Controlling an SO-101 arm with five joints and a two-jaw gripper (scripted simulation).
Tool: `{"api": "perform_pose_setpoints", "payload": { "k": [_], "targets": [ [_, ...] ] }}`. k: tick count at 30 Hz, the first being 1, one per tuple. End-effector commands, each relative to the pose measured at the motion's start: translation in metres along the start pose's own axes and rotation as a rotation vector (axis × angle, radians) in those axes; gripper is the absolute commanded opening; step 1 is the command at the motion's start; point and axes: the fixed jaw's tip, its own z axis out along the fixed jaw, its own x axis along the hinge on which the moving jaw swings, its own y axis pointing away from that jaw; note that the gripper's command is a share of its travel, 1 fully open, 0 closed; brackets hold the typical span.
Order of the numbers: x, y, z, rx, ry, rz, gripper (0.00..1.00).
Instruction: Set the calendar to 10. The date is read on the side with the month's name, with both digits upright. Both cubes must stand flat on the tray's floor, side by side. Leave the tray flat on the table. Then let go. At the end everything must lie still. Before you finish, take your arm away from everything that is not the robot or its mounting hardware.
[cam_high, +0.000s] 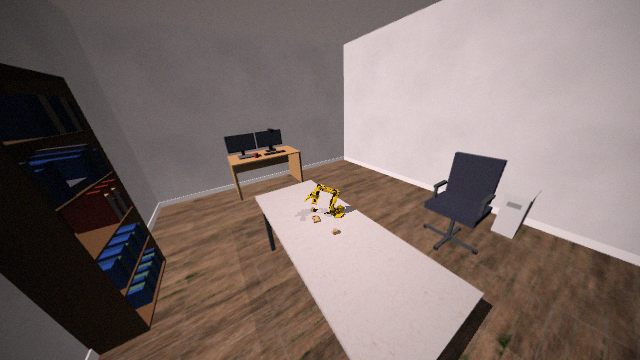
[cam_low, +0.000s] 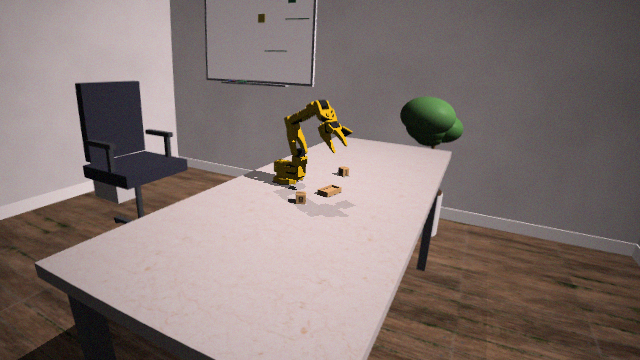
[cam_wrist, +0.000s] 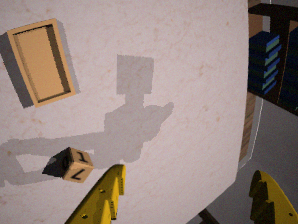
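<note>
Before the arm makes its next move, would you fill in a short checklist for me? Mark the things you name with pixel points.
- Yellow gripper (cam_high: 308, 200) (cam_low: 340, 148) (cam_wrist: 187, 187) open: ok
- Nothing between its fingers: ok
- Shallow light-wood tray (cam_high: 316, 219) (cam_low: 329, 191) (cam_wrist: 41, 62) flat on the table (cam_high: 370, 270) (cam_low: 280, 250) (cam_wrist: 190, 125): ok
- Wooden number cube in wrist view (cam_low: 343, 171) (cam_wrist: 80, 165) inside the tray: not ok
- Second wooden cube (cam_high: 335, 231) (cam_low: 300, 198) inside the tray: not ok
- 10 set on the month side: not ok

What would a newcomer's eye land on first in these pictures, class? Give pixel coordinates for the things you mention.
Probably the bright yellow arm at the far part of the long pale table (cam_high: 380, 280) (cam_low: 240, 260), its open gripper (cam_low: 340, 148) (cam_wrist: 187, 187) raised above the tabletop. Next, perhaps, the dark office chair (cam_high: 465, 185) (cam_low: 112, 120) beside the table, then the small wooden tray (cam_high: 316, 219) (cam_low: 330, 191) (cam_wrist: 65, 80) lying between two little cubes.
</note>
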Motion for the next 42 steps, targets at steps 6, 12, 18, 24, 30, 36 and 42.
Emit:
{"api": "perform_pose_setpoints", "payload": {
  "k": [6,12,18,24,30,36,42],
  "targets": [
    [-0.076,0.011,-0.009,0.038,-0.198,-0.398,0.35],
    [-0.122,0.037,-0.020,0.039,-0.332,-0.666,0.35],
    [-0.149,0.059,-0.031,0.047,-0.425,-0.847,0.35],
    [-0.173,0.089,-0.046,0.056,-0.529,-1.050,0.35],
    [-0.184,0.109,-0.056,0.062,-0.592,-1.170,0.35],
    [-0.189,0.121,-0.063,0.066,-0.630,-1.242,0.35],
    [-0.191,0.127,-0.066,0.068,-0.648,-1.275,0.35]
  ]
}}
